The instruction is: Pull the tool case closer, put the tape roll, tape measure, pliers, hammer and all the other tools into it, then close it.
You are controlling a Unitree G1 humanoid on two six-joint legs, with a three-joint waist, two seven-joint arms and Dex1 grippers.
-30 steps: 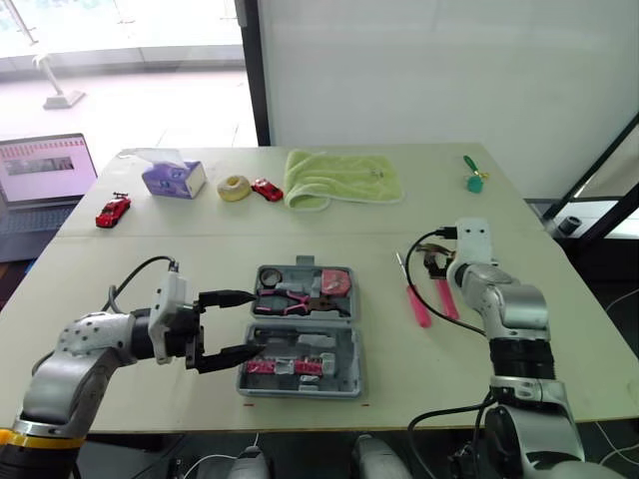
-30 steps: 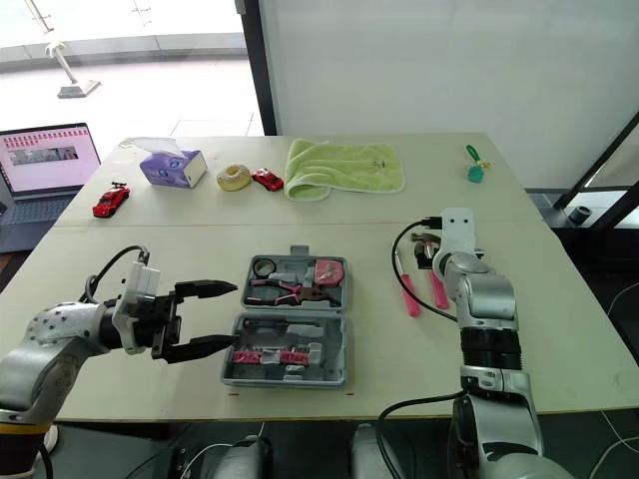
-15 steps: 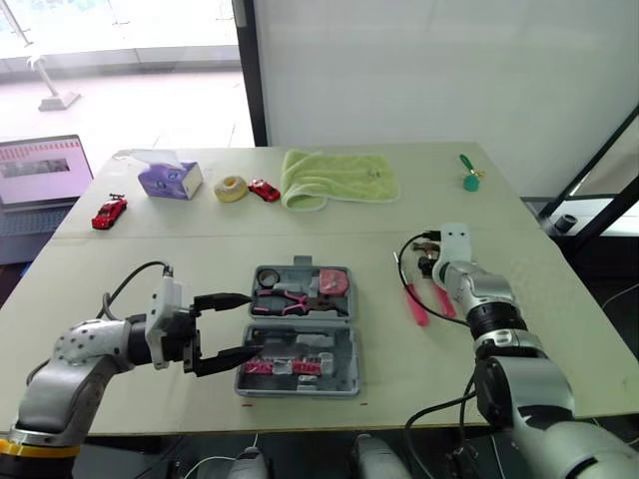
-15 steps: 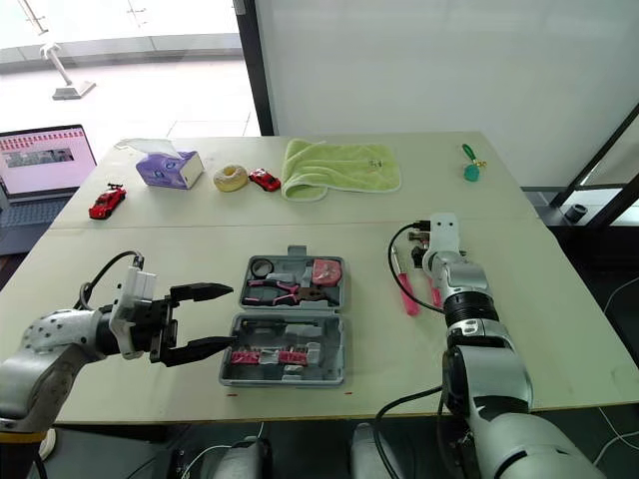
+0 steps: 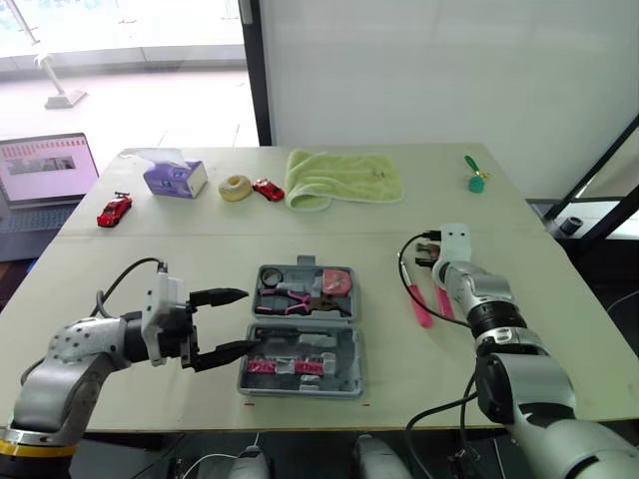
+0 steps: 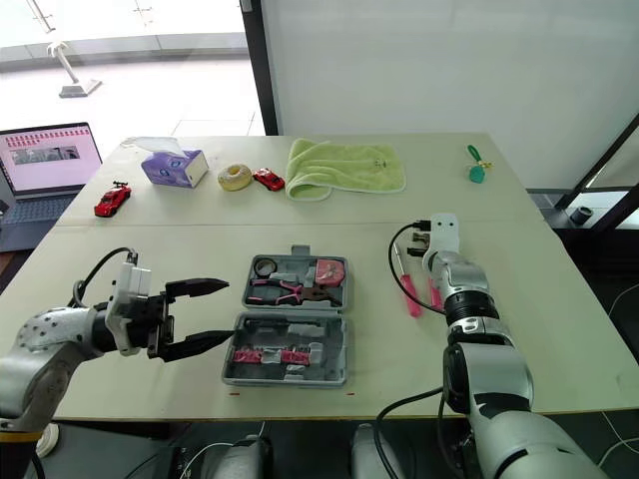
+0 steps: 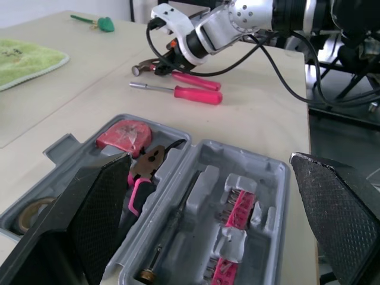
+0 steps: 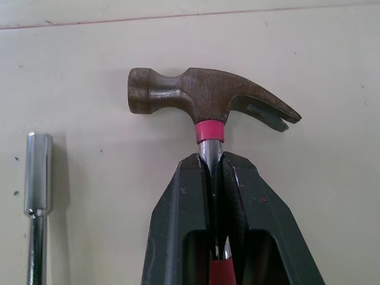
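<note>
Hammer [image 8: 214,107] lies flat, long axis along R gripper [image 8: 215,160], head away from robot. R clamped on shaft; handle mostly hidden. L gripper [image 5: 248,320] fingers apart beside tool case [image 5: 344,374].

Beige table [image 5: 150,249] bears open tool case [image 5: 319,344], hammer [image 8: 208,107], screwdriver [image 5: 414,299], towel [image 5: 342,178], tissue box [image 5: 174,178].

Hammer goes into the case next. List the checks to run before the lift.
1. Right gripper shut on the hammer at its neck, just below the head: ok.
2. Tool case lid open: ok.
3. Screwdriver beside the hammer lies apart from it: ok.
4. Left gripper open at the case's left edge, holding nothing: ok.
5. Free slot for the hammer in the case: cannot tell.
</note>
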